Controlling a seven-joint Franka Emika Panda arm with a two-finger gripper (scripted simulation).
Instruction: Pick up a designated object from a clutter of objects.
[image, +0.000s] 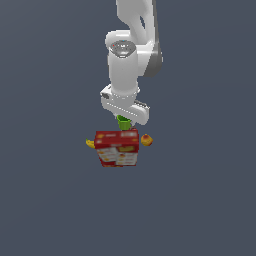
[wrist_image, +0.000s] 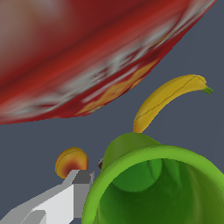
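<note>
The small green cup (image: 123, 122) sits right under my hand, just behind the top edge of the red cracker box (image: 117, 148). My gripper (image: 124, 120) is down on the cup; its fingertips are hidden in the exterior view. In the wrist view the cup (wrist_image: 153, 188) fills the near field with its round rim open toward the camera. One grey finger (wrist_image: 72, 190) lies against its outer wall, and the other finger is hidden. The gripper looks shut on the cup.
The red box (wrist_image: 87, 57) looms close by the cup. A yellow banana (image: 90, 143) lies at the box's side on the exterior view's left, also in the wrist view (wrist_image: 170, 98). A red-yellow apple (image: 146, 140) lies on the right (wrist_image: 71, 162). The floor is dark grey.
</note>
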